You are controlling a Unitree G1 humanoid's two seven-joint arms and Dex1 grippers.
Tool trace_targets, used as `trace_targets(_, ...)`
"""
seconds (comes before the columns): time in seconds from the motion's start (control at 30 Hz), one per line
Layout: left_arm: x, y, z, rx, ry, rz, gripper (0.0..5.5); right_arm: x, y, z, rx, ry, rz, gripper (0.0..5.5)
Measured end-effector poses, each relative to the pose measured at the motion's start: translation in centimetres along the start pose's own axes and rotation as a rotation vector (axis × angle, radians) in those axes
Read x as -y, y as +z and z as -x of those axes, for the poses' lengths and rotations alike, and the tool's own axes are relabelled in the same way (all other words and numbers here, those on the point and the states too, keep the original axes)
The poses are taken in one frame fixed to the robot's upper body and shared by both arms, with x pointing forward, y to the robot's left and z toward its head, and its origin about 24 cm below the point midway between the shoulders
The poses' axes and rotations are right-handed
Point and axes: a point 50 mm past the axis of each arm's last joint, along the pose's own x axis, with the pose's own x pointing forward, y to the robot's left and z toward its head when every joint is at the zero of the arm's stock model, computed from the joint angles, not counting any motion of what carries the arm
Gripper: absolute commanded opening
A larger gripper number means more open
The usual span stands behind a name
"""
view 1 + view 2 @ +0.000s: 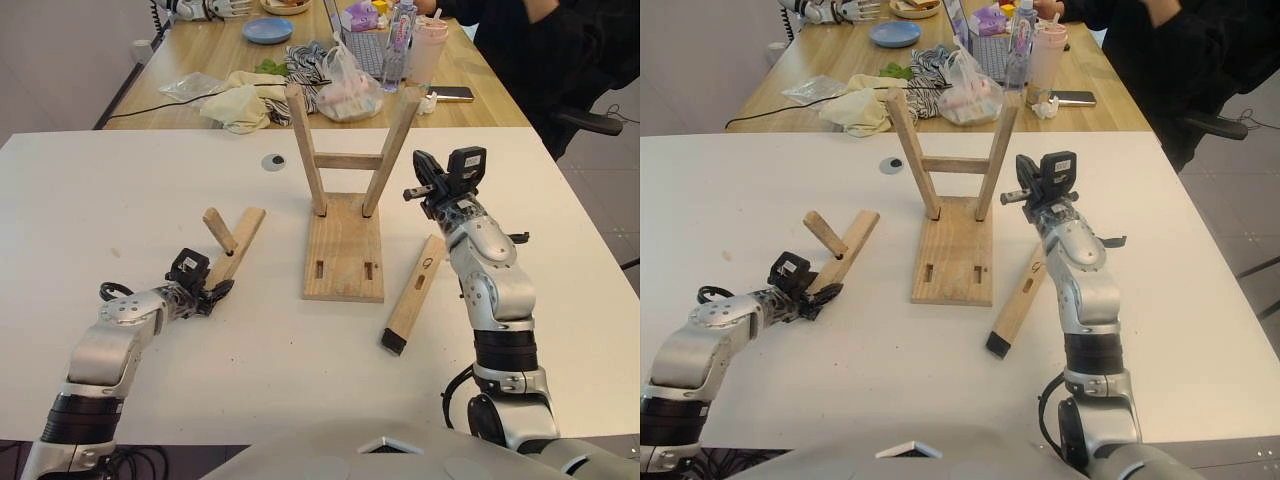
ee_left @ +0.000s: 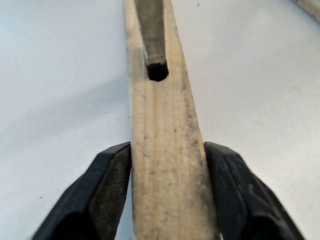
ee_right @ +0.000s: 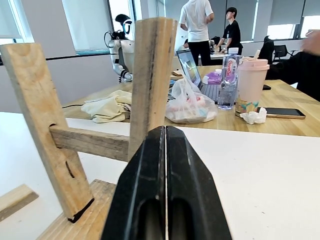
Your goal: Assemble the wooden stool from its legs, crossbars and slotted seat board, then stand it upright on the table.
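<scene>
Stool leg (image 2: 160,115) within left tool (image 2: 167,147)

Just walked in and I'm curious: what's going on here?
The robot is partway through building the stool. The seat board lies flat on the table, two legs joined by a crossbar standing in its far slots; the near slots are empty. The left gripper clamps the end of a loose leg lying left of the board. The right gripper, shut and empty, is raised beside the standing legs. A second loose leg lies right of the board.
</scene>
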Motion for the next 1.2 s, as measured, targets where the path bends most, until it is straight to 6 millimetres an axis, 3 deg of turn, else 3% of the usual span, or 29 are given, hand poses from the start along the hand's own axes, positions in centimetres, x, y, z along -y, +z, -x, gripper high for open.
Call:
trace_targets(0.17,-0.1,-0.5,-0.3,0.064,0.022,0.027,1.99,1.2,0.8,-0.4,0.028,-0.048,-0.032,0.0)
trace_targets(0.3,-0.9,0.7,-0.1,0.159,0.03,0.238,1.99,1.9,2.1,-0.7,0.081,0.007,-0.12,0.47)
trace_targets(0.5,-4.2,11.1,2.8,0.521,-0.01,0.25,1.99,4.3,5.2,-1.4,0.124,0.142,-0.294,1.55)
trace_targets(0.57,-4.6,15.3,4.7,0.64,-0.074,0.205,1.99,4.5,6.8,-1.7,0.132,0.226,-0.356,1.91)
trace_targets(0.63,-4.2,17.5,6.4,0.713,-0.191,0.185,1.99,4.8,8.6,-2.0,0.139,0.3,-0.402,2.24)
trace_targets(0.7,-3.4,18.0,7.4,0.75,-0.3,0.179,1.98,4.8,9.6,-2.3,0.136,0.374,-0.436,2.55)
trace_targets(0.8,-1.3,18.6,8.4,0.774,-0.473,0.127,1.98,3.1,10.9,-2.3,0.069,0.641,-0.588,3.06)
trace_targets(0.97,2.7,18.6,7.7,0.775,-0.698,0.117,1.98,0.8,13.5,-1.5,-0.051,0.995,-0.691,3.81)
trace_targets(1.03,4.3,17.7,7.2,0.76,-0.805,0.122,1.98,0.2,13.6,-1.7,-0.1,1.042,-0.72,4.17)
trace_targets(1.2,6.8,15.8,6.4,0.783,-0.927,0.233,1.98,-0.2,13.7,-2.6,-0.192,1.043,-0.789,4.23)
